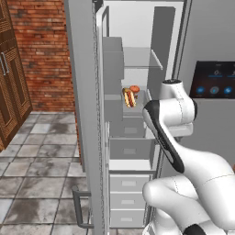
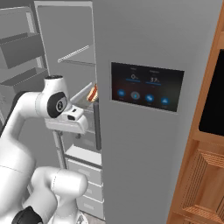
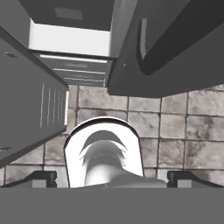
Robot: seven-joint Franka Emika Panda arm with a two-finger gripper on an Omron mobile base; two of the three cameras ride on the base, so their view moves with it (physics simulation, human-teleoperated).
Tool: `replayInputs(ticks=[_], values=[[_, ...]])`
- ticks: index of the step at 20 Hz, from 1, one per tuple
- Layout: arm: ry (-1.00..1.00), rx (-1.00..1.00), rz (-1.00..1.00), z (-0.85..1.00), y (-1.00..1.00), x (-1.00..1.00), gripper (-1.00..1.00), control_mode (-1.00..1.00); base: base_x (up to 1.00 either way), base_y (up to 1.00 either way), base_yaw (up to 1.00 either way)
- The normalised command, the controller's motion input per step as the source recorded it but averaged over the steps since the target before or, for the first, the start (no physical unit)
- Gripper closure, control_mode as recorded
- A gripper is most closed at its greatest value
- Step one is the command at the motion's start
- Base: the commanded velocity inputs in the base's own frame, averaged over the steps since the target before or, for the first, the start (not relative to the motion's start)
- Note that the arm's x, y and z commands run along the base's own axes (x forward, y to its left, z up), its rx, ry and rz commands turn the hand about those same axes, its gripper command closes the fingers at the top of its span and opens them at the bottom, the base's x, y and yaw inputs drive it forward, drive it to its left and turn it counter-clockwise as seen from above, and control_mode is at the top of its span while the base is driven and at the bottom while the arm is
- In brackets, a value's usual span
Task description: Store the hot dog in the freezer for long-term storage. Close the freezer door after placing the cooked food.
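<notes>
1. Hand view: my two dark fingertips (image 3: 41, 178) sit at about 7 and 5 o'clock, far apart, with nothing between them, so my gripper (image 3: 112, 179) is spread open and empty, pointing down at the grey tiled floor (image 3: 175, 131).
2. At 12 o'clock above them are the freezer's (image 3: 70, 39) grey drawers.
3. In the left base view the hot dog (image 1: 129, 97) lies on a freezer shelf (image 1: 137, 106), at 10 o'clock from my wrist, touching the round orange-red food (image 1: 134, 89) behind it.
4. The freezer door (image 1: 85, 114) stands wide open at 9 o'clock, its bar handle (image 1: 79, 209) low.
5. The right base view shows the other door's black display panel (image 2: 146, 86).
</notes>
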Motion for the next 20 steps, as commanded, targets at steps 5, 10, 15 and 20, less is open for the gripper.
replayInputs(ticks=[5, 10, 15, 20], values=[[0.09, 0.01, 0.00, -0.06, 0.00, -0.36, -1.00, -1.00, 0.00, 0.00, 0.00], [0.05, 0.10, 0.00, -0.09, -0.02, -0.48, -1.00, -1.00, 0.00, 0.00, 0.00], [0.02, 0.02, 0.00, -0.09, 0.00, -0.15, -1.00, -1.00, 0.00, 0.00, 0.00], [0.00, 0.00, 0.00, 0.00, 0.00, 0.00, -1.00, -1.00, 0.00, 0.00, 0.00]])
